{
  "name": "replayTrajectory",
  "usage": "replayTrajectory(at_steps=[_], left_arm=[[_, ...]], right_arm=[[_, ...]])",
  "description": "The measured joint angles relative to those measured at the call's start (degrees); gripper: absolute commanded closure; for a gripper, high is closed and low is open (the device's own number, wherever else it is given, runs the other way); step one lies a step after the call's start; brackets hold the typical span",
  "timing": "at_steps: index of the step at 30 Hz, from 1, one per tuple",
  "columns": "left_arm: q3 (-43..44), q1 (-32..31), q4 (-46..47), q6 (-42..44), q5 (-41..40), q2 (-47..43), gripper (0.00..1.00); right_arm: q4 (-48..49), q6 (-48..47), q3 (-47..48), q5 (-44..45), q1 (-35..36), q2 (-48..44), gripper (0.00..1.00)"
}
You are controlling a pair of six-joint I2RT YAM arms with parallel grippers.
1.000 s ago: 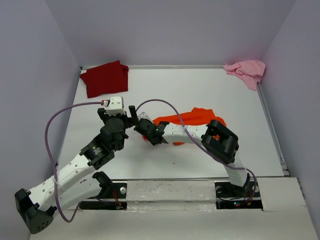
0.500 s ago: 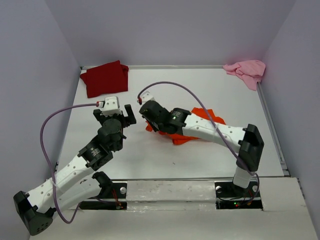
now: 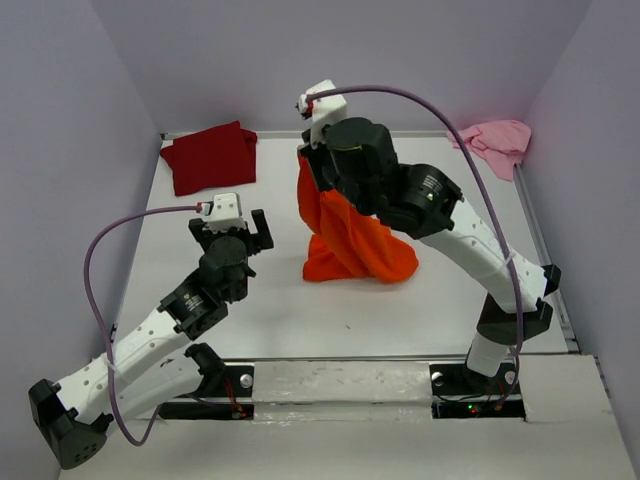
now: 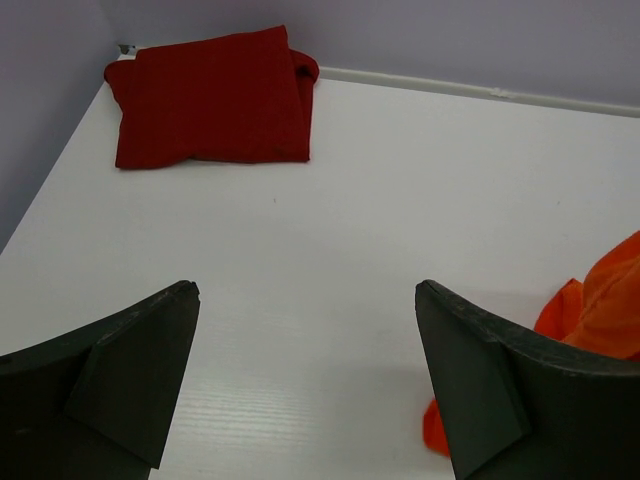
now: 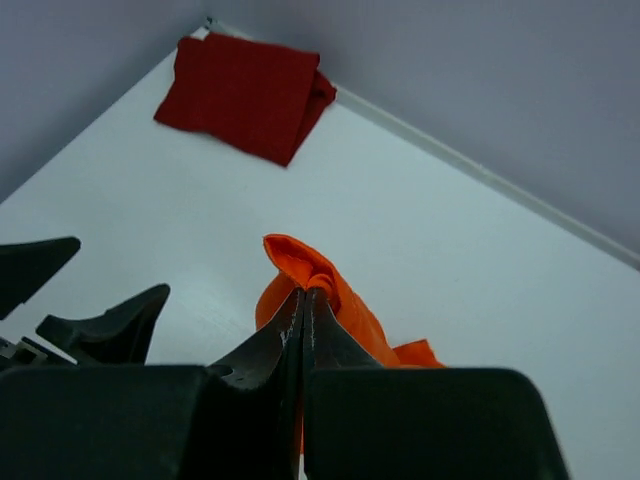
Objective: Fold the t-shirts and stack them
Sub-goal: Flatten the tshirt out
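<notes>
A bright orange t-shirt (image 3: pixel 350 238) (image 5: pixel 296 260) hangs bunched from my right gripper (image 3: pixel 308 166) (image 5: pixel 304 293), which is shut on its top fold; its lower end rests on the table's middle. My left gripper (image 3: pixel 235 232) (image 4: pixel 305 290) stands open and empty over bare table, left of the orange t-shirt (image 4: pixel 603 300), apart from it. A dark red t-shirt (image 3: pixel 210 157) (image 4: pixel 210 98) (image 5: pixel 250 92) lies folded in the far left corner. A pale pink t-shirt (image 3: pixel 494 141) lies crumpled in the far right corner.
The white table (image 3: pixel 450 230) is closed in by lilac walls (image 3: pixel 350 60) on three sides. A purple cable (image 3: pixel 105 260) loops from the left wrist, and another arcs over the right arm (image 3: pixel 470 235). Both arm bases sit at the near edge.
My right arm has risen and swung toward the far side, lifting the orange t-shirt off the table so it now hangs. The left gripper has barely moved and stays open.
</notes>
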Motion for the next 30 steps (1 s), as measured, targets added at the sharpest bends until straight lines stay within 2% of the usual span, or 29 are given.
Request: replayTrajectory(at_steps=[2,5,15,20,25,30], left_arm=[[0.0,0.0,0.0,0.0,0.02,0.07,0.01],[-0.02,0.0,0.0,0.0,0.02,0.13,0.01],[-0.22,0.0,-0.02,-0.04,0.24,1.05,0.01],[-0.22,0.0,-0.11,-0.37,0.13,2.19,0.01],[-0.22,0.0,-1.16,-0.96,-0.46,5.27,0.01],[-0.22,0.02,-1.81,-1.2,-0.79,4.76,0.01]], right_arm=[[-0.5,-2.43,6.6,1.27,0.0,1.05,1.0],[0.35,-5.79,11.23,3.41,0.0,1.25,1.0],[9.81,-19.74,10.62,15.19,0.0,-5.11,1.0],[16.2,-24.87,4.96,21.18,0.0,-14.19,1.0],[20.96,-25.55,-13.86,28.76,-0.02,-27.52,1.0],[21.99,-24.63,-26.29,32.61,-0.02,-30.18,1.0]])
